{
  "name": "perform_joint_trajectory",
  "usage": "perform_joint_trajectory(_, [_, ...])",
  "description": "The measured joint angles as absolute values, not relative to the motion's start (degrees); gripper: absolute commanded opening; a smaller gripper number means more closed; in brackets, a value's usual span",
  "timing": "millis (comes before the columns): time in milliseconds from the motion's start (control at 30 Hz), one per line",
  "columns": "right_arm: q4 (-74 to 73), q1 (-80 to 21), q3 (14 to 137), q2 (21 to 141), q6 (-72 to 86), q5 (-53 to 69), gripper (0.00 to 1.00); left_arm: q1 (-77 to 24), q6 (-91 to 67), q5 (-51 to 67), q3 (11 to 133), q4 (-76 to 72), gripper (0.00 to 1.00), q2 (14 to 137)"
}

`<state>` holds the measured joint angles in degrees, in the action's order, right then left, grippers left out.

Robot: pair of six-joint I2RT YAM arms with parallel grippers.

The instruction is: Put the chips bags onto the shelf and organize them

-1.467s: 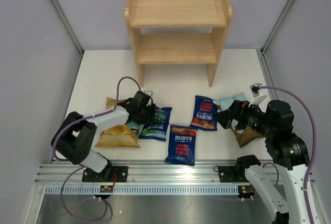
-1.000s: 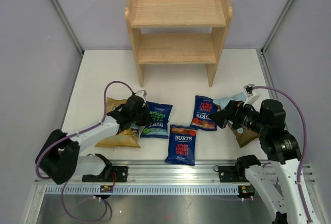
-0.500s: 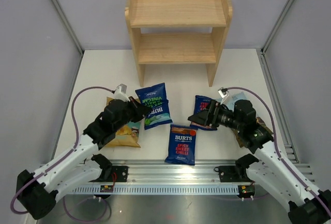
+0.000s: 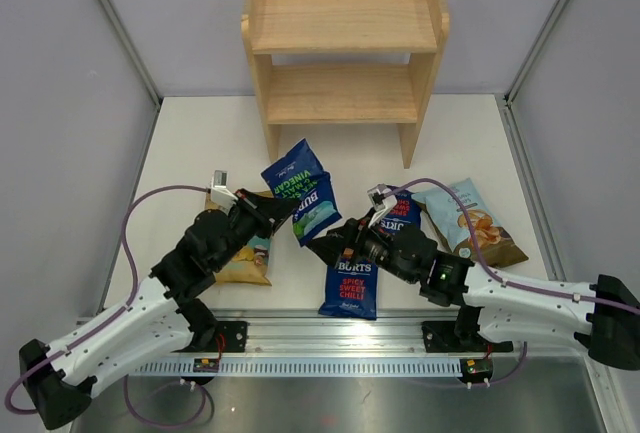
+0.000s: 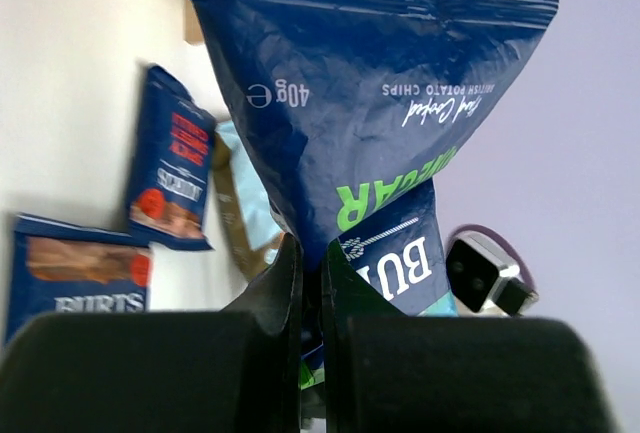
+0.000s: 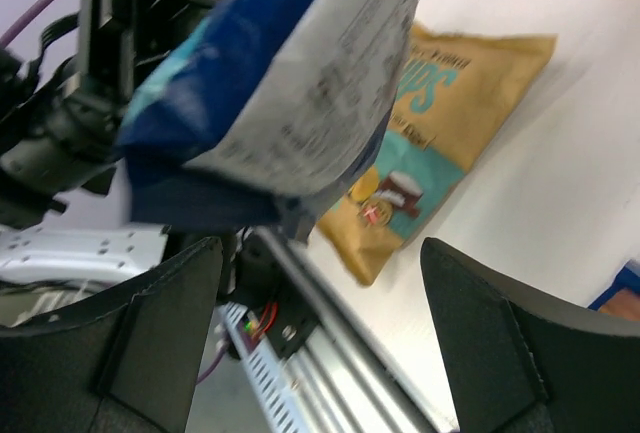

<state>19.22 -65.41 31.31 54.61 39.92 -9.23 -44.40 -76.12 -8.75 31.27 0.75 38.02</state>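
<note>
The fingers (image 5: 283, 293) of the left gripper (image 4: 277, 211) are pinched tight on the middle of one side of the Burts vinegar bag (image 4: 303, 191). The bag hangs clear of the table (image 4: 200, 143), tilted toward the wooden shelf (image 4: 345, 93). It is probably gripped by its edge so the crisps inside are not crushed. The right gripper (image 4: 325, 246) reaches in below with fingers spread wide, holding nothing, perhaps to steady the bag. No bag sits on the shelf yet. The tan chips bag (image 4: 232, 263), Burts spicy sweet chilli bag (image 4: 350, 288), second red-lettered Burts bag (image 4: 405, 215) and light-blue bag (image 4: 468, 218) lie flat.
</note>
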Motion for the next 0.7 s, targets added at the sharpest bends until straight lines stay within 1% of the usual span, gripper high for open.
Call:
perform_joint_trajectory(200, [25.56,-67.70,33.91,59.92,33.28,-19.14,0.89,-51.03,-81.60,-13.58,31.24,0.30,0.00,37.87])
perform_joint_trajectory(267, [27.68,-67.77,34.85,60.69,31.59,-21.58,0.83,-52.82,-82.63,-15.07,31.24,0.32,0.00,38.00])
perform_joint_trajectory(300, [28.38,-67.77,35.00,60.73,30.94,-22.31,0.79,-53.52,-83.07,-15.79,31.24,0.43,0.00,38.15])
perform_joint_trajectory(333, [29.15,-67.79,35.14,60.71,30.22,-23.29,0.66,-54.13,-83.48,-16.51,31.24,0.43,0.00,38.37])
perform_joint_trajectory(400, [30.44,-67.83,35.24,60.66,28.82,-24.51,0.53,-54.85,-84.25,-17.37,31.24,0.34,0.00,38.70])
perform_joint_trajectory(433, [30.68,-67.83,35.24,60.64,28.21,-24.71,0.40,-55.07,-84.53,-17.69,31.24,0.25,0.00,38.76])
perform_joint_trajectory(533, [30.65,-68.01,35.24,60.40,26.65,-24.47,0.26,-55.31,-85.12,-18.57,31.24,0.03,0.00,38.74])
perform_joint_trajectory(567, [30.52,-68.05,35.24,60.25,26.50,-24.45,0.22,-55.33,-85.17,-18.83,31.24,-0.12,0.05,38.65])
perform_joint_trajectory(600, [30.28,-68.05,35.24,59.90,26.35,-24.38,0.20,-55.35,-85.10,-18.98,31.24,-0.23,0.26,38.54])
perform_joint_trajectory(667, [30.11,-68.10,35.16,58.76,26.17,-24.21,0.19,-55.48,-83.44,-19.18,31.27,-0.25,0.63,37.89])
perform_joint_trajectory(700, [29.98,-68.10,34.98,57.56,26.11,-24.10,0.19,-55.55,-82.28,-19.44,31.27,0.23,0.92,37.45])
